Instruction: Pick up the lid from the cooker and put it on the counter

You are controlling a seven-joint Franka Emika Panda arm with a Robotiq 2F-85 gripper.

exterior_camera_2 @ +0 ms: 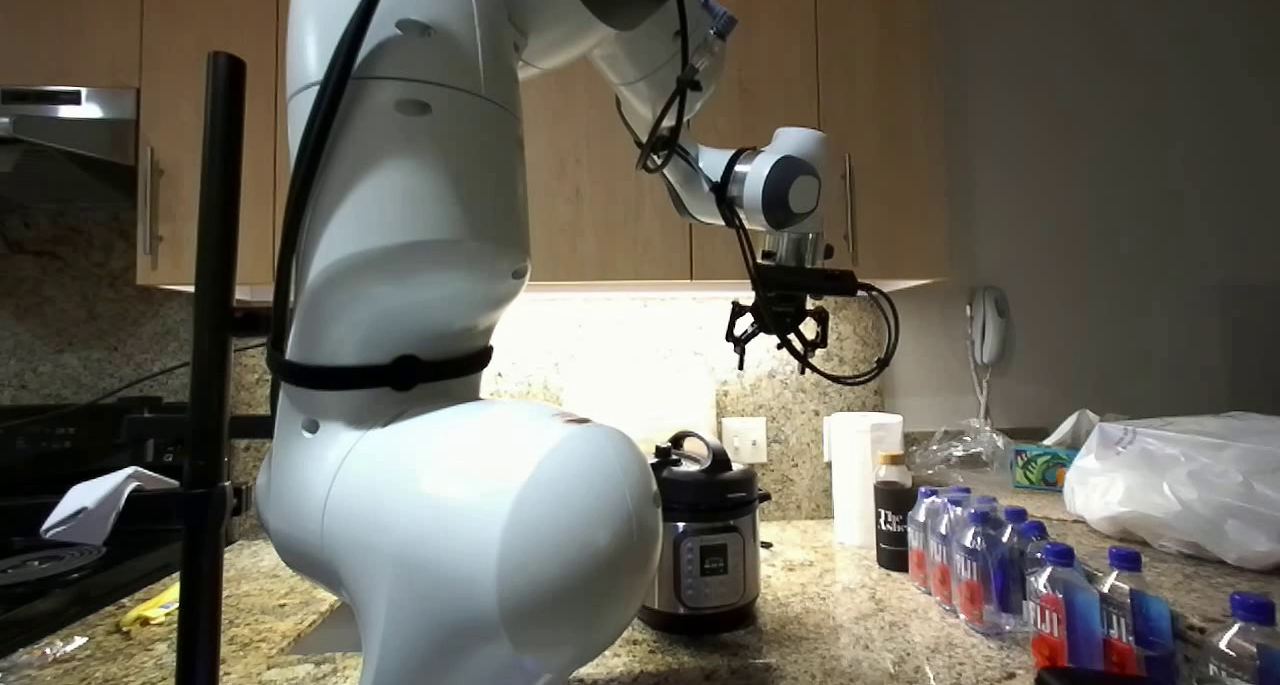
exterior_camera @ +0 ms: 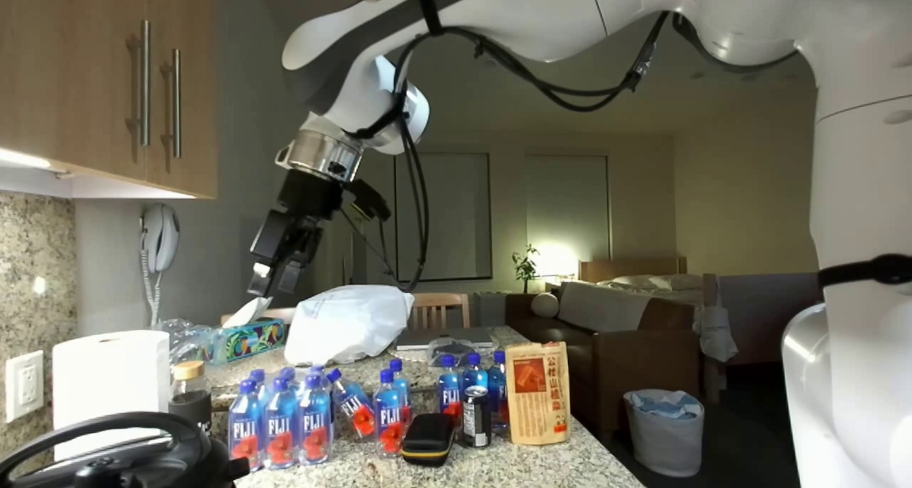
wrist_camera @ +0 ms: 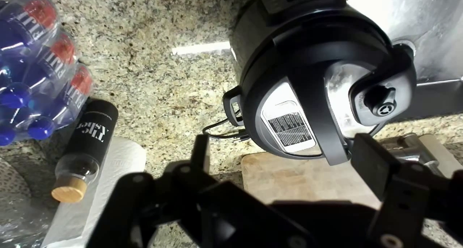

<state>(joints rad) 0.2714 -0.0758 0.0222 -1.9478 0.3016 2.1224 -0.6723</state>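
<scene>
The black lid (exterior_camera_2: pixel 708 487), with a raised arched handle, sits on the cooker (exterior_camera_2: pixel 715 565), which has a metallic body and a front display. The lid (wrist_camera: pixel 264 72) and part of the cooker's side (wrist_camera: pixel 247 29) show in the wrist view. Part of the lid (exterior_camera: pixel 135 463) shows at the lower left in an exterior view. The cooker stands on the speckled counter (exterior_camera_2: pixel 830 605). My gripper (exterior_camera_2: pixel 771 367) is open and empty, well above the counter and higher than the lid, apart from it. In the wrist view the fingers (wrist_camera: pixel 281 143) are spread wide.
Several water bottles (exterior_camera: pixel 279 424) stand near a dark bottle (exterior_camera_2: pixel 893 515) and a paper towel roll (exterior_camera_2: pixel 853 475). A wooden board (wrist_camera: pixel 307 179) lies behind the cooker. A black case (exterior_camera: pixel 428 438), a can (exterior_camera: pixel 476 417) and a pouch (exterior_camera: pixel 539 395) are on the counter. Cabinets (exterior_camera_2: pixel 610 185) hang above.
</scene>
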